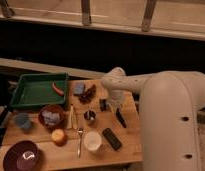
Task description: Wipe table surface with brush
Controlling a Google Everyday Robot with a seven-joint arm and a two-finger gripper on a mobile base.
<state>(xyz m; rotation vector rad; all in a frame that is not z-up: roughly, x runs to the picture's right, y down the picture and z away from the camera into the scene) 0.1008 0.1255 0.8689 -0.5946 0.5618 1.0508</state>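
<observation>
End effector: you'll find the end effector (pixel 115 103) low over the right part of the tabletop, under the white arm (pixel 161 95); you cannot tell whether anything is pinched between its fingers.
Brush: your brush (pixel 120 118) shows just below the end effector in the picture, dark handle slanting down and to the right.
Tabletop: the light-brown plank tabletop (pixel 127 146) carries everything here.
Tray: the green tray (pixel 38 91) sits at the upper-left corner, with a red item (pixel 57 89) at its right rim.
Near the brush: a small dark cup (pixel 89 116) stands to its left; a flat black block (pixel 112 138) lies below it, beside a white cup (pixel 92 140).
Centre: a silver fork (pixel 80 140) lies lengthwise, near an orange fruit (pixel 59 136).
Left side: you can see a brown bowl (pixel 51 115), a small blue cup (pixel 22 120) and a dark red plate (pixel 21 156).
</observation>
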